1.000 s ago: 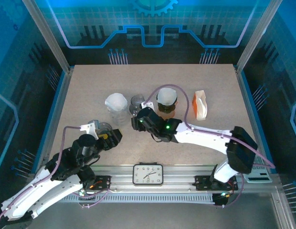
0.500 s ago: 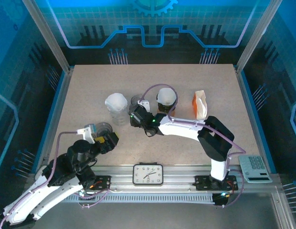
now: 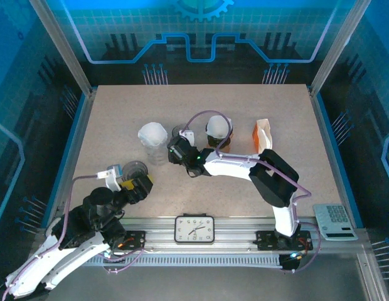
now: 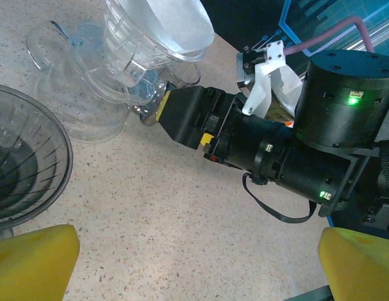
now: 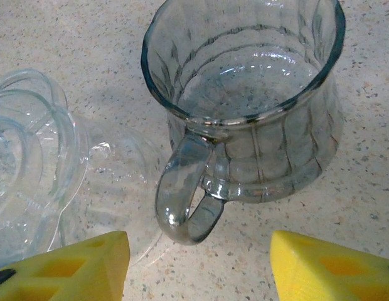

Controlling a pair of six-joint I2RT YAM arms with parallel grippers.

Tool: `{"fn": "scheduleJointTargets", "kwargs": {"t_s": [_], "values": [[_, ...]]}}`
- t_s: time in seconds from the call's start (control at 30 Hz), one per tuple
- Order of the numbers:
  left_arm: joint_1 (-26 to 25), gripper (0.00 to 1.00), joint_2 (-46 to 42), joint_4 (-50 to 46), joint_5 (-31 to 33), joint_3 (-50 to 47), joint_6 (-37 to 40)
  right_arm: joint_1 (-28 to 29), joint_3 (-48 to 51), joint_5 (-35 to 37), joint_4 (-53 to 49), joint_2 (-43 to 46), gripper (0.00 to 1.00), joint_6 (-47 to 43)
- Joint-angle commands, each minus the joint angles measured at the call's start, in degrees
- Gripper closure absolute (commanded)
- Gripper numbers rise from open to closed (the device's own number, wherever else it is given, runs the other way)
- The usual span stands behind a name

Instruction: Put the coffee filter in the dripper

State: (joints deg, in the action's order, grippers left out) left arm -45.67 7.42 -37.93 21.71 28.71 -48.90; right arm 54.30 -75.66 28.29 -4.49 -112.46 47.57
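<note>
Compared with a second ago, my right arm has folded its elbow in and pushed its right gripper (image 3: pixel 174 149) farther left and away, up to the clear glass mug with the looped handle (image 5: pixel 257 106). On the right wrist camera the yellow fingers (image 5: pixel 69 266) stand apart on either side of the handle, which sits just ahead of them. I see no contact, so that pincer is parted and holds nothing.

The left arm has drawn back toward the near left. The left gripper (image 3: pixel 141 185) has its jaws spread wide and holds nothing, and it is just near of the dark ribbed glass bowl (image 4: pixel 19 163).

The white paper coffee filter (image 3: pixel 152 133) has not moved. It sits as a cone inside the clear ribbed plastic dripper (image 4: pixel 122 59), which stands on top of a clear glass jug just left of the mug. On the left wrist camera the right gripper's black body points at the dripper's base from the right.

With the elbow folded in, the grey calculator (image 3: pixel 335 221) on the near right is now fully uncovered.
</note>
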Motion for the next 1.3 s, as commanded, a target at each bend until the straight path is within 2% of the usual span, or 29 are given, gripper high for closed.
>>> {"fn": "scheduleJointTargets", "kwargs": {"t_s": [0.0, 0.3, 0.47, 0.73, 1.0, 1.27], "values": [[-0.28, 0.01, -0.65, -0.69, 1.00, -0.67, 1.68, -1.02, -2.29, 1.45, 1.92, -2.12, 0.39, 0.13], [-0.29, 0.01, -0.65, -1.31, 1.58, -0.83, 1.26, -1.39, -3.58, 2.81, 3.42, -4.84, 0.42, -2.66], [-0.26, 0.01, -0.65, -1.13, 1.48, -0.98, 1.07, -1.39, -3.18, 2.80, 5.44, -5.28, 0.50, -6.19], [-0.28, 0.01, -0.66, -1.12, 1.83, -1.20, 1.05, -1.06, 0.29, 1.74, 11.06, -4.13, 0.68, -12.26], [-0.29, 0.01, -0.64, -0.93, 1.77, -1.45, 0.59, -1.02, -0.88, 2.83, 7.45, -4.58, 0.72, -13.21], [-0.28, 0.01, -0.64, -1.33, 1.85, -1.11, 0.56, -0.19, 1.47, 2.52, 8.20, -2.65, 0.81, -15.76]]}}
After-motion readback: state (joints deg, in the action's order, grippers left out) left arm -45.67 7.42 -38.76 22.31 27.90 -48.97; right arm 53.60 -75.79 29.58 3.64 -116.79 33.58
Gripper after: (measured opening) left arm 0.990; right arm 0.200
